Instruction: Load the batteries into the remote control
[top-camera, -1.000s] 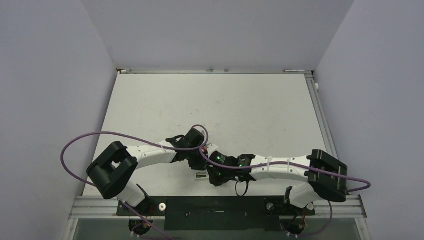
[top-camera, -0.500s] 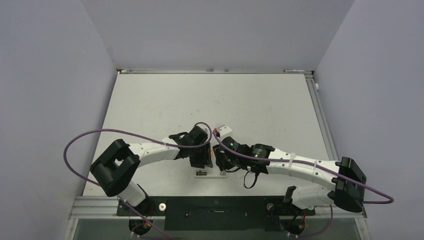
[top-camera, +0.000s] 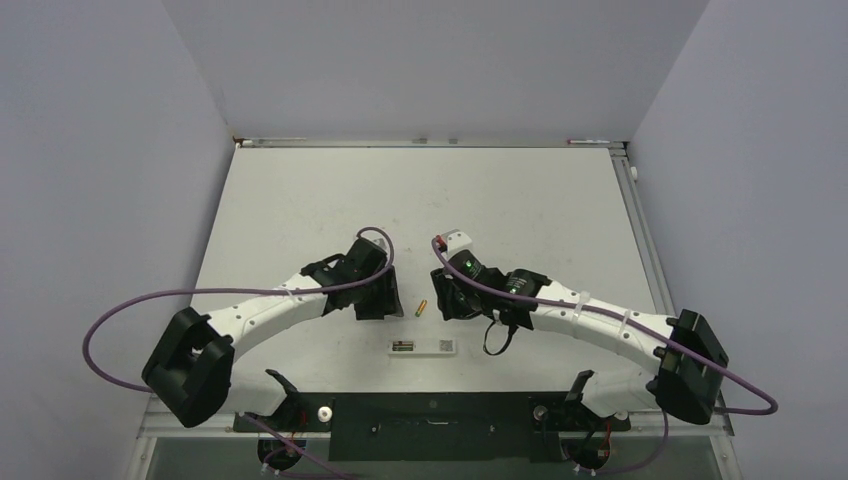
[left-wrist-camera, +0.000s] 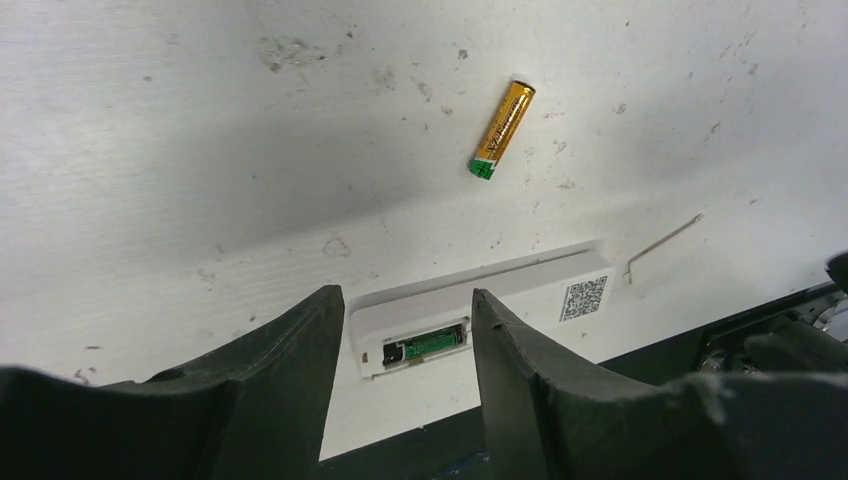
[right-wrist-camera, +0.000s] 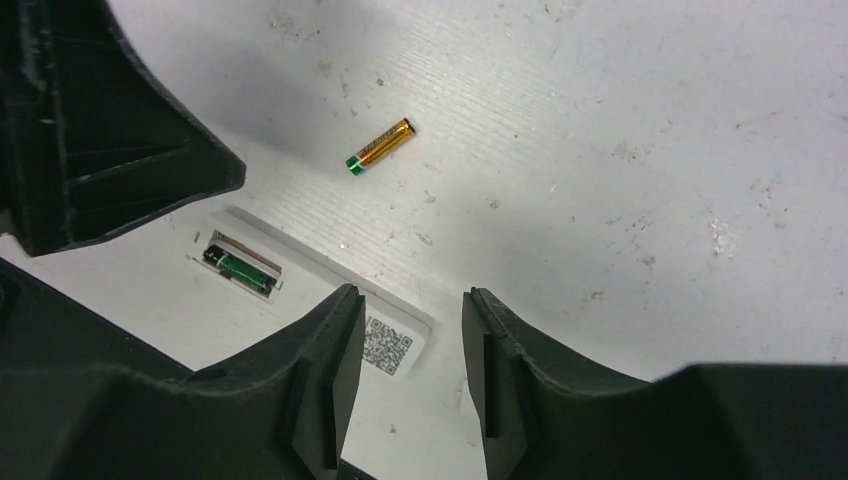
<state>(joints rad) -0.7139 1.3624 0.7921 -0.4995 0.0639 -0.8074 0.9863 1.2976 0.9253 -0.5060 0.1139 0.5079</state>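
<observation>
L gripper (left-wrist-camera: 408, 300) part open, empty; R gripper (right-wrist-camera: 412, 295) same. Gold battery (left-wrist-camera: 502, 130) lies untouched.

A white table (top-camera: 300, 200), speckled with dark scuffs, stands enclosed by plain pale grey walls (top-camera: 100, 150) on three sides. A black plate (top-camera: 430, 425) runs along its near edge. A thin pale sliver (left-wrist-camera: 663, 246) lies on the table.
</observation>
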